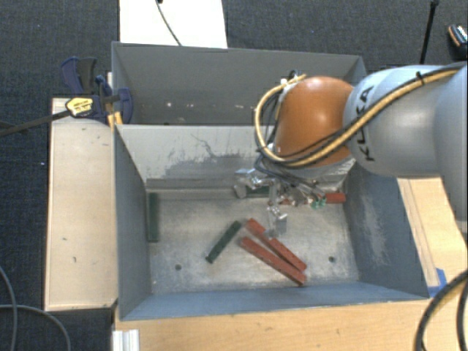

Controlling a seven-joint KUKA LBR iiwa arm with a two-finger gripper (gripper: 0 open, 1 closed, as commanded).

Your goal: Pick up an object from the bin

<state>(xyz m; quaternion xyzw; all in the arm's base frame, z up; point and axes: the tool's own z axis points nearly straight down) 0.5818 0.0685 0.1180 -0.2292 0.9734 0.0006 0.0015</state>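
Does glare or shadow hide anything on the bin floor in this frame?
Camera view: no strong glare on the floor of the bin, just pale scuffs on its back wall; a soft highlight sits on the orange wrist cover; dim shade lies under the gripper, yet the red-brown sticks and the dark green stick are easy to make out.

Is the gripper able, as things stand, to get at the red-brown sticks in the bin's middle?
Probably yes: the gripper hangs over the upper end of the red-brown sticks, and nothing lies on them.
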